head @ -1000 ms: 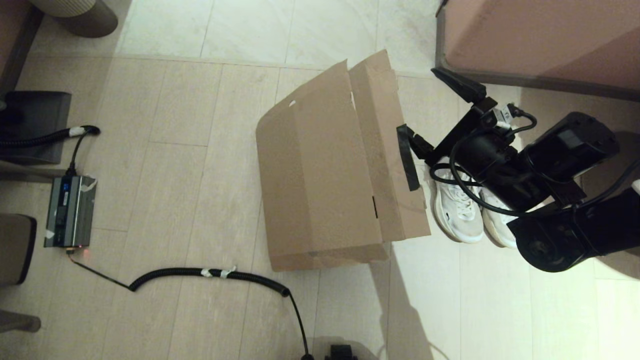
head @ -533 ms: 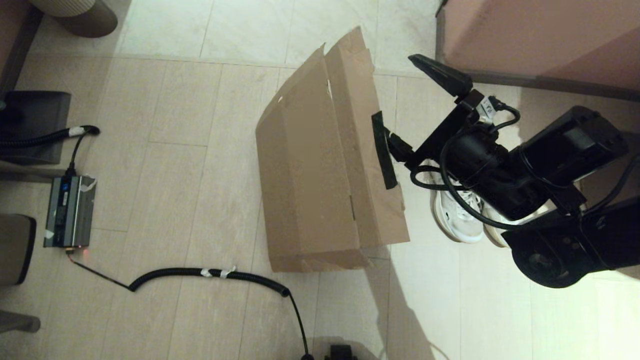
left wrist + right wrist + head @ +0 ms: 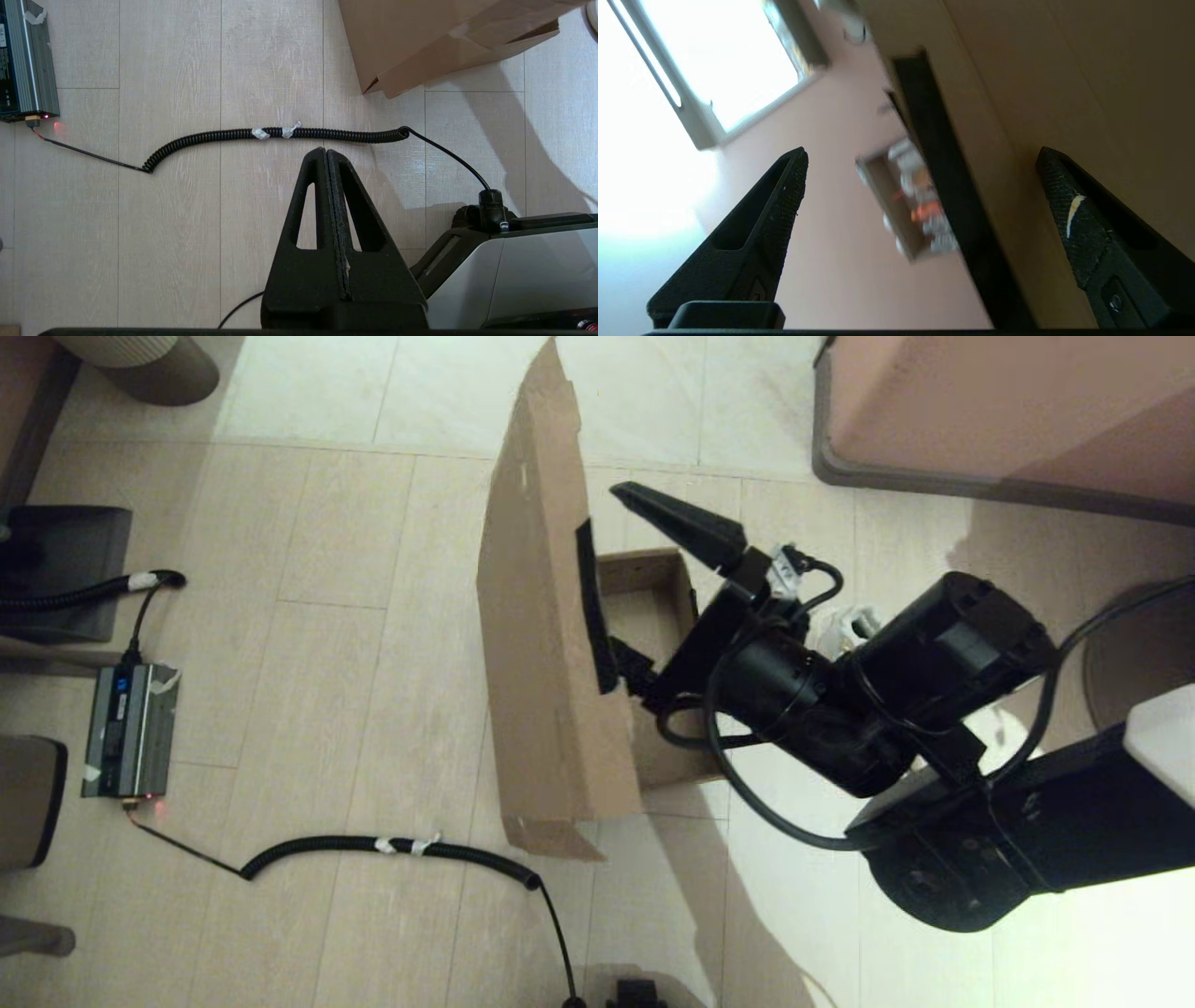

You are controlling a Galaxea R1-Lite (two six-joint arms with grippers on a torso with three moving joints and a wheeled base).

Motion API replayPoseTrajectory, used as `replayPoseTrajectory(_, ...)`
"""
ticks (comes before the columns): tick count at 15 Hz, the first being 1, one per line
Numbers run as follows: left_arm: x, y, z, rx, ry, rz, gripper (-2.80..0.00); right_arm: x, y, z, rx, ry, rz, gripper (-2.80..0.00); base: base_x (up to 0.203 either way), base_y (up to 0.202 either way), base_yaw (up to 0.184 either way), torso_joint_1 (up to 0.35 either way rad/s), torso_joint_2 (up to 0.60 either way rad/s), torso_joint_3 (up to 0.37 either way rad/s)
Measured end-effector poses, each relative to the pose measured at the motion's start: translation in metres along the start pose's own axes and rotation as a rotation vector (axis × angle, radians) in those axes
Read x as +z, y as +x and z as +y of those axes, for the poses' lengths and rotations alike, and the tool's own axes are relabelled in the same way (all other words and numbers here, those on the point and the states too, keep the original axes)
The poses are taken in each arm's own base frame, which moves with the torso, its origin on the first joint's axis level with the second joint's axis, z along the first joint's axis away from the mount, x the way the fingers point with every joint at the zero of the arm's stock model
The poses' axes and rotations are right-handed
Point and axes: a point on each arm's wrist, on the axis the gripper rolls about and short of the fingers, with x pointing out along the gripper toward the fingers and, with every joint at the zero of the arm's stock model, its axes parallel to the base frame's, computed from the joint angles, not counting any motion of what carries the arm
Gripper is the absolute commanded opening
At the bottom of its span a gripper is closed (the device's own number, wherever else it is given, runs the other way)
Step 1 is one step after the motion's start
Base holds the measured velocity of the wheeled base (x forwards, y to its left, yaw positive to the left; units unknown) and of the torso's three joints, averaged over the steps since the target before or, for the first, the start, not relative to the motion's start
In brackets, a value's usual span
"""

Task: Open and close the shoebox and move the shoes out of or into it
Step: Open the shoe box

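The brown shoebox (image 3: 644, 557) lies on the floor with its hinged lid (image 3: 532, 644) raised almost upright, and part of its inside shows. My right gripper (image 3: 614, 569) is open at the lid's free edge. Its lower finger (image 3: 635, 667) rests against the lid's underside by the dark tape strip (image 3: 588, 607). In the right wrist view the right gripper (image 3: 922, 154) is spread wide, with the lid (image 3: 1064, 70) and tape (image 3: 943, 177) between and beyond its fingers. The shoes are almost wholly hidden behind my right arm; only a small white bit (image 3: 845, 621) shows. My left gripper (image 3: 325, 151) hangs shut and empty above the floor, near the shoebox's front corner (image 3: 411, 37).
A black coiled cable (image 3: 392, 847) runs across the floor in front of the box to a grey power unit (image 3: 129, 728) on the left. Pinkish furniture (image 3: 1008, 401) stands at the back right. A round base (image 3: 149, 364) sits at the back left.
The lid has swung up from partly raised over the box to almost upright. My right gripper moved left with it, uncovering the box's inside and hiding the shoes.
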Motion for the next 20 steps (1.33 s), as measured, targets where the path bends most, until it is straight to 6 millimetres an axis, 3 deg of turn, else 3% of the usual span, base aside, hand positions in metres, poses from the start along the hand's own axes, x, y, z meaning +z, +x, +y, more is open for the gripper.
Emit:
replayPoseTrajectory(6, 0.000, 0.000, 0.000, 0.000, 0.000, 0.000, -2.80, -0.077, 0.040, -0.054, -0.020, 0.114, 0.297, 0.00, 0.000, 0.000, 0.000, 0.000, 0.00, 0.000)
replayPoseTrajectory(9, 0.000, 0.000, 0.000, 0.000, 0.000, 0.000, -2.80, -0.100, 0.057, -0.084, -0.030, 0.095, 0.354, 0.00, 0.000, 0.000, 0.000, 0.000, 0.00, 0.000)
replayPoseTrajectory(12, 0.000, 0.000, 0.000, 0.000, 0.000, 0.000, -2.80, -0.110, 0.058, -0.119, -0.115, -0.070, 0.385, 0.00, 0.000, 0.000, 0.000, 0.000, 0.00, 0.000)
replayPoseTrajectory(16, 0.000, 0.000, 0.000, 0.000, 0.000, 0.000, -2.80, -0.100, 0.053, -0.140, -0.192, -0.250, 0.341, 0.00, 0.000, 0.000, 0.000, 0.000, 0.00, 0.000)
replayPoseTrajectory(18, 0.000, 0.000, 0.000, 0.000, 0.000, 0.000, -2.80, -0.067, 0.046, -0.144, -0.228, -0.337, 0.272, 0.00, 0.000, 0.000, 0.000, 0.000, 0.00, 0.000)
replayPoseTrajectory(20, 0.000, 0.000, 0.000, 0.000, 0.000, 0.000, -2.80, -0.015, 0.030, -0.148, -0.313, -0.491, 0.182, 0.00, 0.000, 0.000, 0.000, 0.000, 0.00, 0.000)
